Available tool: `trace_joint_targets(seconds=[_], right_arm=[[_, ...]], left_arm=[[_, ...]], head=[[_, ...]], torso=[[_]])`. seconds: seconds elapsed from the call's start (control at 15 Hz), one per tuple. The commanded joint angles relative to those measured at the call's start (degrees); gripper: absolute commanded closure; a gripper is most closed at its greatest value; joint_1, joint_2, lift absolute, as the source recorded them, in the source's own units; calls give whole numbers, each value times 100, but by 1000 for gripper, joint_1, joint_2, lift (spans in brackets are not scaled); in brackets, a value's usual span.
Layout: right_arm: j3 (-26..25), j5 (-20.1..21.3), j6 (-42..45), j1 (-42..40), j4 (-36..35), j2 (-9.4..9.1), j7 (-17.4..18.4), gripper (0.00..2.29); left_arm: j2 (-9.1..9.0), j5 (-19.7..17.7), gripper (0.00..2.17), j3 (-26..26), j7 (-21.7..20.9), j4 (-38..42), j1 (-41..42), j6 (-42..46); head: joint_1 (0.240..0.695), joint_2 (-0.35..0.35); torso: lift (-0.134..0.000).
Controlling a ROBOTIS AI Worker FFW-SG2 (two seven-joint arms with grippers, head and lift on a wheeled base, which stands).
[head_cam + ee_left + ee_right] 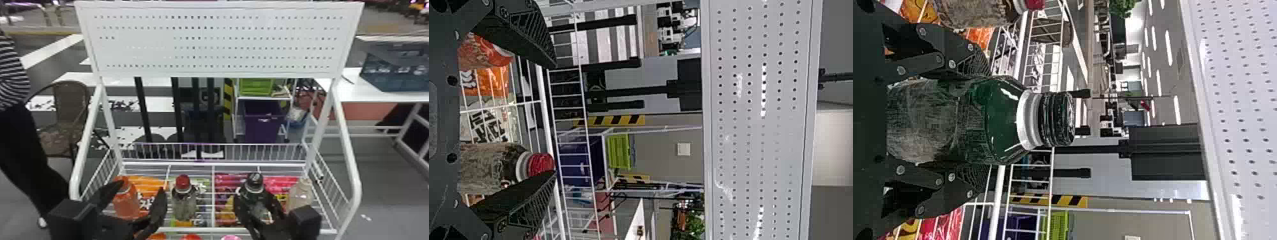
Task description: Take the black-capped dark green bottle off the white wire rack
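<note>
Bottle (1003,120) stands upright between the jaws of the right gripper (989,120), snugly closed on its sides, cap (1058,119) past the tips; left gripper (555,119) gapes empty, farther off; rack (191,164) exit looks straight up

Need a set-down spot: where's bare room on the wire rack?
Bare wire: between the red-capped bottle and dark green bottle; narrow strip before the rear rail. Crowded: pale bottle beside right gripper; left gripper by orange bottle.
</note>
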State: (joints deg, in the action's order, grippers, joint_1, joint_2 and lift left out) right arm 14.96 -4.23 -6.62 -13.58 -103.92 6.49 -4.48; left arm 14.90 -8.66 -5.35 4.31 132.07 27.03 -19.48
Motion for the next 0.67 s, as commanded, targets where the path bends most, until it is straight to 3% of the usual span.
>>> trace_joint_targets(seconds=[0.0, 0.27, 0.4, 0.6], right_arm=[[-213, 19, -231, -620, -1043, 194, 52, 940], [-960, -7, -301, -1701, -2449, 405, 61, 940], [-1470, -324, -90, -2140, -2713, 396, 8, 937], [-1980, -359, 296, -2844, -3117, 326, -18, 937]], left_arm=[[-22, 5, 147, -27, 0, 3, 4, 18], [-48, 5, 147, -89, 0, -6, -5, 53], [-57, 5, 147, -98, 0, -15, -32, 70], [-57, 14, 147, -80, 0, -41, -40, 123]], head=[[499, 0], [499, 0], [499, 0], [499, 0]], torso=[[0], [0], [0], [0]])
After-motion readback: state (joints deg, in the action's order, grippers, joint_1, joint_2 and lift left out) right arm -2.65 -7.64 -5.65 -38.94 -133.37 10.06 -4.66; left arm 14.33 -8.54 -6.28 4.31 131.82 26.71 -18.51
